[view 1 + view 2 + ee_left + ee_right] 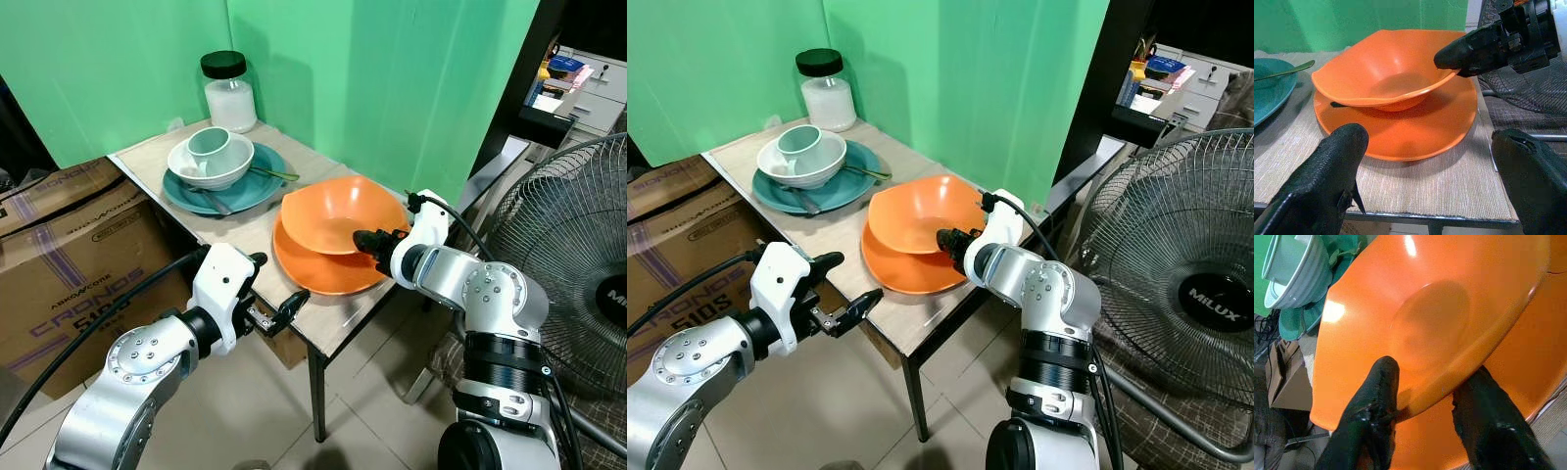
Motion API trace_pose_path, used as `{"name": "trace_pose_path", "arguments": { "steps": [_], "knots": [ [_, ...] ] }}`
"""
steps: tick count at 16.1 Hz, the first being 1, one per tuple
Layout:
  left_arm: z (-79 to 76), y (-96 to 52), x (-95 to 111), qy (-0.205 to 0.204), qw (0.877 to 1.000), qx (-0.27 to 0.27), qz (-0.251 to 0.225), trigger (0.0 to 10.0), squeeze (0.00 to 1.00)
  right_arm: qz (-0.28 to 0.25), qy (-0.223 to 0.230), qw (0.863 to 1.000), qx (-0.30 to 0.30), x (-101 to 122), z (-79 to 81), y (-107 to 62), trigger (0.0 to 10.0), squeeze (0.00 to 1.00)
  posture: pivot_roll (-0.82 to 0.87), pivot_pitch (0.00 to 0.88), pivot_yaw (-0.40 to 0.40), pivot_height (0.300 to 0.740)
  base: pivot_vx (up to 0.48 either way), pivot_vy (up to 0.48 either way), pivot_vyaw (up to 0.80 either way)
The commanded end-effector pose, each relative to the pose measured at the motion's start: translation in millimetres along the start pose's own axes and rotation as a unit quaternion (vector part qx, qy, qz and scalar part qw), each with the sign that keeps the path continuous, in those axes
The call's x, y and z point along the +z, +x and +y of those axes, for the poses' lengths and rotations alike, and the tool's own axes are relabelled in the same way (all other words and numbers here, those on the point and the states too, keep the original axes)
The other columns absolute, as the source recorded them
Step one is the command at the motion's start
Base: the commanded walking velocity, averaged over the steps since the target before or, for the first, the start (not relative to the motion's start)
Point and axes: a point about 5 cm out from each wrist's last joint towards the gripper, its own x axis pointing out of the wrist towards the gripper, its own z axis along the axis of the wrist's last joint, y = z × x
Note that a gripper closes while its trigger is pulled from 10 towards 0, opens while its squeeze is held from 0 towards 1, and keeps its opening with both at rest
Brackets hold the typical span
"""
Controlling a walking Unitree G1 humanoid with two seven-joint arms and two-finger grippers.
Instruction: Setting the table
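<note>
Right now the right gripper [364, 240] is pinching the rim of the orange bowl [338, 213] sitting tilted on the orange plate [328, 266], while the left gripper [274, 311] is hovering open at the table edge [338, 338], so a thin grip may be risking a slip.

Right end effector [1422, 404] with black fingers [1374, 416] straddling the rim of an orange bowl [1425, 318], one inside, one underneath, orange plate [1520, 357] beneath, white bowl [1300, 271] holding a pale cup [1281, 257] on a teal plate [1295, 318], cardboard box [1283, 377] beyond
</note>
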Motion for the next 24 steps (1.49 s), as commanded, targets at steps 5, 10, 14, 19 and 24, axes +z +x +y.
{"name": "trace_pose_path", "arguments": {
  "steps": [5, 10, 14, 19, 24],
  "knots": [
    [0.7, 1.6, 4, 0.004, 1.0, 0.0, -0.003, 10.0, 0.0, -0.002, -0.007, 1.0, 0.016, 5, 10.4, -0.7, 0.0, 0.0, 0.16, 0.0, 0.048, 0.74, 0.0, 0.0, 0.0],
    [2.8, 7.9, 8, 0.012, 1.0, -0.002, -0.01, 10.0, 0.0, -0.048, -0.039, 0.997, 0.044, 20, 26.2, -12.2, 0.0, 0.0, 0.14, 0.0, 0.062, 0.74, 0.0, 0.0, 0.0],
    [3.9, 10.8, 8, 0.016, 1.0, -0.01, -0.011, 10.0, 0.0, -0.117, -0.048, 0.991, 0.05, 36, 30.2, -31.1, 0.0, 0.0, 0.13, 0.0, 0.096, 0.74, 0.0, 0.0, 0.0],
    [5.8, 15.1, 14, 0.023, 0.999, -0.003, -0.023, 10.0, 0.0, -0.262, -0.108, 0.957, 0.059, 52, 30.8, -58.1, 0.0, 0.0, 0.13, 0.0, 0.086, 0.74, 0.0, 0.0, 0.0],
    [5.5, 18.2, 29, 0.016, 0.995, 0.057, -0.078, 10.0, 0.0, -0.303, -0.206, 0.929, 0.046, 27, 5.4, -100.8, 2.5, 0.0, 0.11, 0.0, 0.091, 0.74, 0.0, 0.0, 0.0]
  ]
}}
